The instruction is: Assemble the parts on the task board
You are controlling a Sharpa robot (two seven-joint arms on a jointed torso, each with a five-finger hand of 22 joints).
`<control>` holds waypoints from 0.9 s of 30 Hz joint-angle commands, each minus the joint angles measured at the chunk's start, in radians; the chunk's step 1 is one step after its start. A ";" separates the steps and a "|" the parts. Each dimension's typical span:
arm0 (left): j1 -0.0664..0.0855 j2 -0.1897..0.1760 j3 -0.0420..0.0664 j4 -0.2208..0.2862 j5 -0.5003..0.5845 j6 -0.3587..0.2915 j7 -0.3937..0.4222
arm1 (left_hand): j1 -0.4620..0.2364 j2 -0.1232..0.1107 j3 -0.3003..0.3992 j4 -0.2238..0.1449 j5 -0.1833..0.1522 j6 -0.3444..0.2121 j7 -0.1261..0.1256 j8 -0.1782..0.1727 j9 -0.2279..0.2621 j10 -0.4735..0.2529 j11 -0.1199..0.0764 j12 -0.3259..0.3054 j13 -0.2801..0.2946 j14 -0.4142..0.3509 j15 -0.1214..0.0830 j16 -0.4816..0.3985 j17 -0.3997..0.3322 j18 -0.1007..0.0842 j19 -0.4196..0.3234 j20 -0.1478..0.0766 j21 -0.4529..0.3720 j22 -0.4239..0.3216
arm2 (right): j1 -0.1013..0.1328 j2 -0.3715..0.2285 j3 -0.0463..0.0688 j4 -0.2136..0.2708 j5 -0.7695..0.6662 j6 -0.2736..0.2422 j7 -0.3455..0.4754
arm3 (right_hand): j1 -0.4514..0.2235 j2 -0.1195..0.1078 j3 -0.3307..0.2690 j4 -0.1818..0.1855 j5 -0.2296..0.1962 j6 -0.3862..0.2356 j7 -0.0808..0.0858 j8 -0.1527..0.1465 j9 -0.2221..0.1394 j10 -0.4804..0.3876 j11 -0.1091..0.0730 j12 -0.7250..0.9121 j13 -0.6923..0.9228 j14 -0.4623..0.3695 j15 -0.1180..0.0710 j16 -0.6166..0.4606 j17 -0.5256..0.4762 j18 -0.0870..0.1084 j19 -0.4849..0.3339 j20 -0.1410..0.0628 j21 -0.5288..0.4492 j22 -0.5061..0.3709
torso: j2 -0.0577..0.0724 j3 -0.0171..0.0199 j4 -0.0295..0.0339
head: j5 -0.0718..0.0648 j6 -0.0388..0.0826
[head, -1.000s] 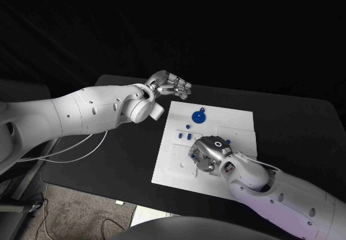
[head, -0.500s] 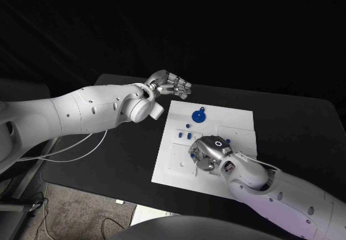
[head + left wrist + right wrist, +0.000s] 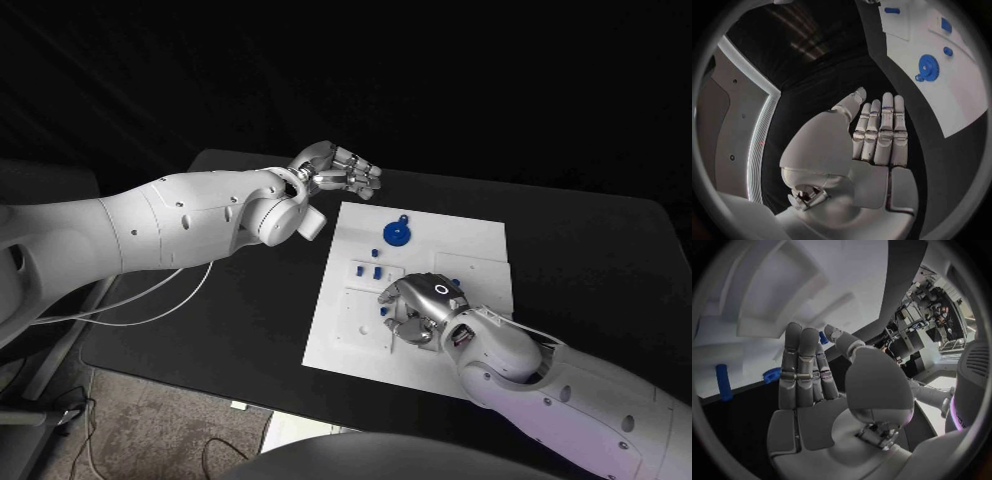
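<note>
One task board, white, lies on one black table. Blue parts countable on the board in the head view: one round disc part with a small tab, two short pegs side by side, one small piece at the right hand's fingertips, and one small piece near the disc (further pieces under the right hand cannot be counted). Two white arms are present, each with one silver hand: left hand, right hand.
</note>
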 commanded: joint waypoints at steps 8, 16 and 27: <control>0.001 0.000 0.001 -0.009 0.005 0.015 0.005 | -0.008 -0.001 -0.004 0.001 -0.003 -0.004 0.001 -0.001 0.001 -0.004 0.000 -0.002 -0.001 -0.006 0.002 -0.002 0.000 -0.003 0.003 0.004 0.006 -0.001 | -0.001 -0.067 0.016 0.069 0.096 -0.096 -0.012 | 0.011 0.001 -0.054 0.035 0.009 0.007 -0.004 -0.003 -0.001 0.006 -0.003 0.006 0.001 -0.004 0.006 0.004 -0.020 0.006 0.016 0.009 -0.038 -0.015 | -0.001 0.0002 -0.0021 | -0.013 0.011; 0.001 -0.002 0.001 -0.012 0.005 0.018 0.008 | -0.006 0.000 -0.005 0.001 -0.003 -0.003 0.001 0.000 0.001 -0.003 -0.001 -0.002 -0.001 -0.005 0.001 -0.002 0.001 -0.003 0.005 0.003 0.006 -0.006 | 0.000 -0.143 0.123 0.148 0.220 -0.117 0.034 | -0.010 0.002 0.056 0.053 0.009 0.061 -0.022 -0.003 0.001 0.105 -0.028 0.005 0.001 0.003 -0.010 0.046 0.004 -0.013 0.024 -0.009 -0.013 0.026 | -0.001 0.0011 -0.0039 | -0.041 0.031; 0.001 -0.003 0.001 -0.013 0.005 0.023 0.010 | -0.006 0.000 -0.005 0.001 -0.003 -0.003 0.001 0.000 0.001 -0.003 -0.001 -0.002 -0.001 -0.005 0.001 -0.002 0.001 -0.003 0.005 0.003 0.006 -0.006 | 0.028 -0.226 0.190 0.140 0.186 0.069 0.033 | 0.023 0.024 -0.138 0.048 -0.027 0.005 -0.041 -0.004 0.000 0.011 -0.008 0.006 0.002 -0.017 0.008 0.054 0.000 -0.004 0.019 0.010 -0.049 0.022 | -0.003 0.0039 -0.0098 | -0.069 0.047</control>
